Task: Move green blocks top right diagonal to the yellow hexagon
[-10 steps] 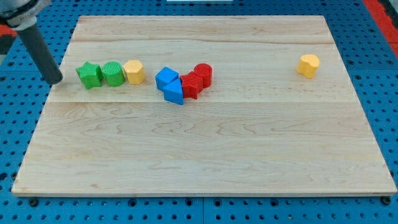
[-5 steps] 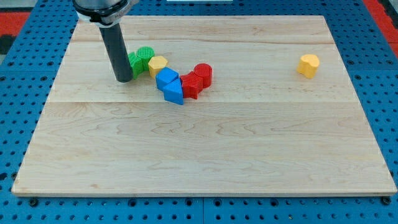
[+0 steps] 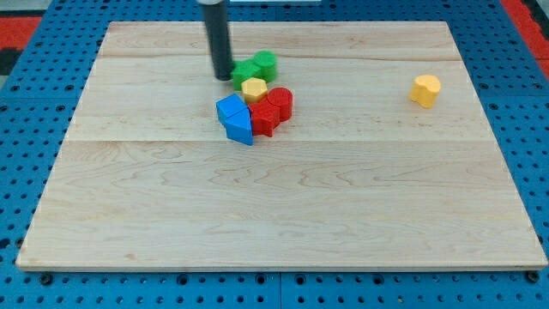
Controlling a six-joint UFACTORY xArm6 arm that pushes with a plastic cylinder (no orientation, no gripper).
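Your rod carries no jaws or fingers, so nothing opens, closes or holds; my tip point(image 3: 225, 77) sits touching or just beside the green star point(image 3: 246, 69) at its 9 o'clock. The green cylinder point(image 3: 266, 63) lies at the star's 2 o'clock, touching it. The yellow hexagon point(image 3: 255, 88) is at the star's 5 o'clock, pressed against the red blocks point(image 3: 273, 108); blue blocks point(image 3: 234, 118) lie at its 7 o'clock. Another yellow block point(image 3: 425, 89) rests well apart at 3 o'clock.

Judgement: cylinder roughly placed; star sits more above than up-right. Nudge it toward 3 o'clock.
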